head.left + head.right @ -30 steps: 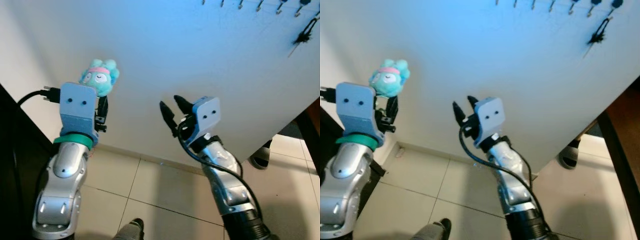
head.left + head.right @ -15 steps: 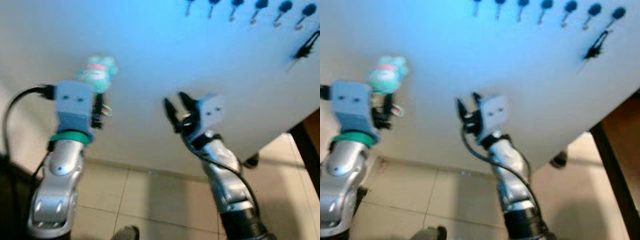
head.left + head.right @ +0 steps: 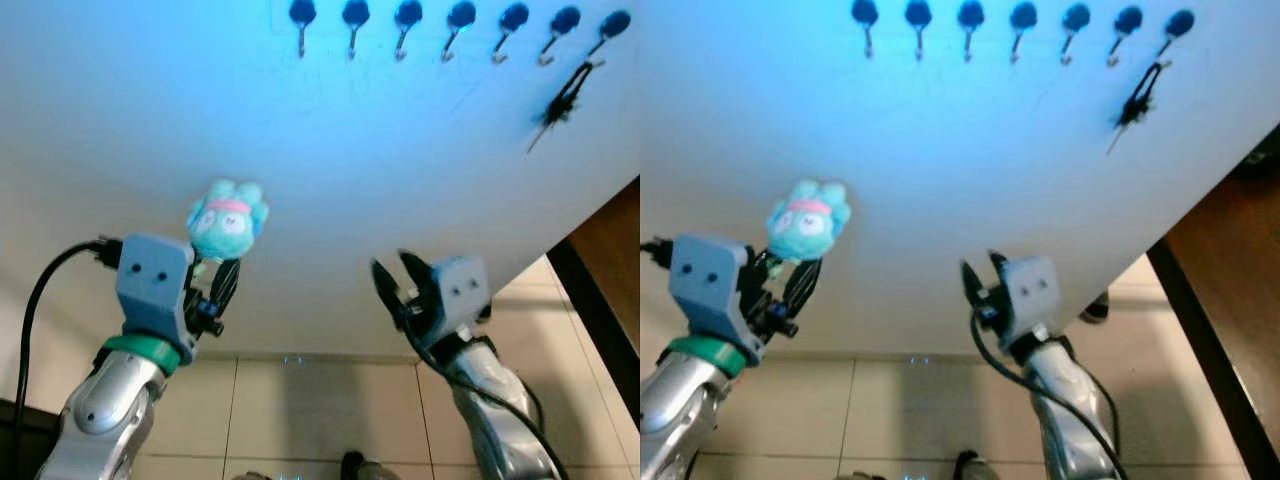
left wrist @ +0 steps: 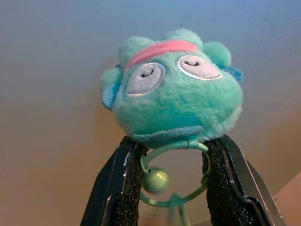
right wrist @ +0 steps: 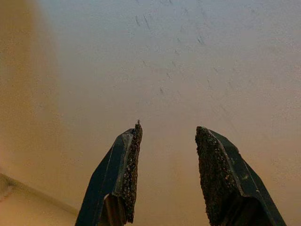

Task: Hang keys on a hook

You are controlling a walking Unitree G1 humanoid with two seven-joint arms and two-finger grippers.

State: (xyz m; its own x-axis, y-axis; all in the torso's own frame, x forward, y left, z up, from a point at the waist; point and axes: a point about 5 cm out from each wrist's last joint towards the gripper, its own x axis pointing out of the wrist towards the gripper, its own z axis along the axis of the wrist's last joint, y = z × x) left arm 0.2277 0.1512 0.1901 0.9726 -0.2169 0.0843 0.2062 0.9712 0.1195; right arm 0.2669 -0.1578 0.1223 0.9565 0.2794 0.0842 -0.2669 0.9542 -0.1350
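My left gripper (image 3: 215, 285) is shut on a green key ring (image 4: 175, 176) that carries a teal plush charm (image 3: 227, 220) with closed eyes and a pink headband (image 4: 160, 48). A small green bell (image 4: 155, 181) hangs inside the ring between the fingers (image 4: 126, 188). The charm is held up in front of the white wall, well below a row of several dark hooks (image 3: 405, 20). My right gripper (image 3: 397, 283) is raised to the right of it, open and empty, its fingers (image 5: 124, 174) facing bare wall.
A black keychain (image 3: 562, 100) hangs from a hook near the right end of the row. A dark wooden edge (image 3: 600, 260) runs down the right side. Beige floor tiles (image 3: 320, 410) lie below the wall, and a shoe (image 3: 1095, 308) shows near the wall's foot.
The camera has tilted upward, bringing the whole hook row into view. My left gripper still holds the plush keychain, and the right one stays open.
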